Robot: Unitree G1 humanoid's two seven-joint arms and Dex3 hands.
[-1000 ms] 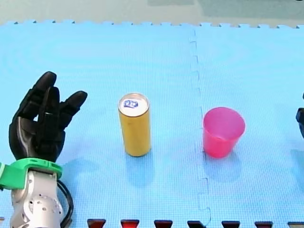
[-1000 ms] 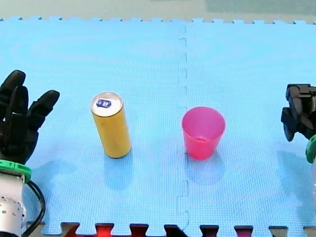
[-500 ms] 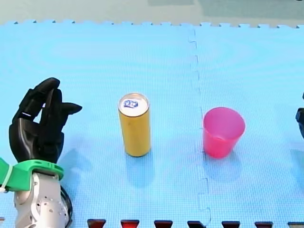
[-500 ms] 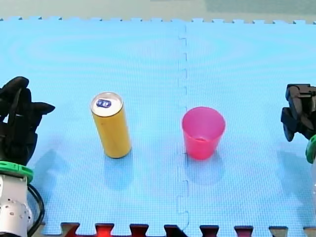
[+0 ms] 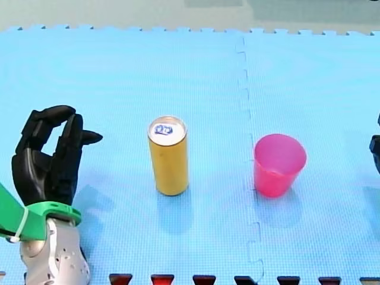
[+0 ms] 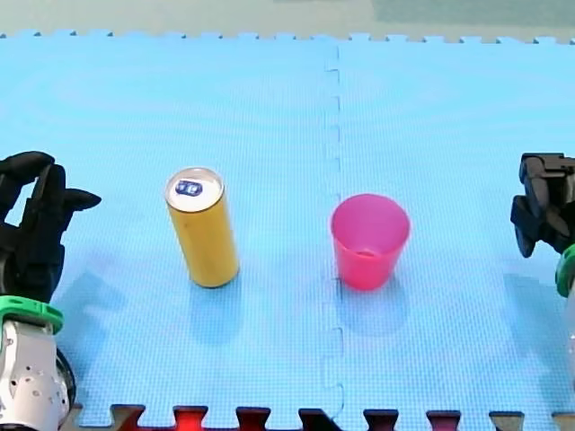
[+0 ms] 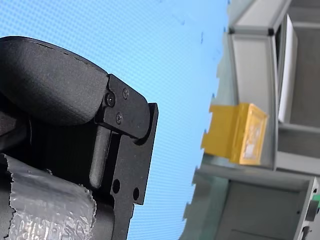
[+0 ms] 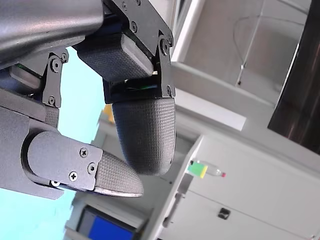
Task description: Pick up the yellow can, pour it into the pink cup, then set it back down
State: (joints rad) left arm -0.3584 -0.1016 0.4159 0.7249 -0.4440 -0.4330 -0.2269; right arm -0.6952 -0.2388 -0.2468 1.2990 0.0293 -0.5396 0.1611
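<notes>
The left hand (image 5: 50, 157) hovers at the near left of the blue foam mat (image 5: 178, 71), fingers curled around nothing. The yellow can (image 5: 169, 157) stands upright well to that hand's right, apart from it and a little further out.

The can looks like thin, stiff metal with a smooth, likely slippery wall. It would dent under a hard squeeze, and its weight depends on how full it is, which cannot be told. The best hold is probably around the middle of the body, fingers on one side and thumb opposite, leaving the top free for tipping.

It is tall and slim, plain yellow down the side, with a silver top bearing a small blue mark.

Beyond the can, further from the left hand, the pink cup (image 5: 278, 166) stands upright with its mouth up. The right hand (image 6: 542, 214) is at the far right edge, well apart from the cup; I cannot tell how its fingers are set.
</notes>
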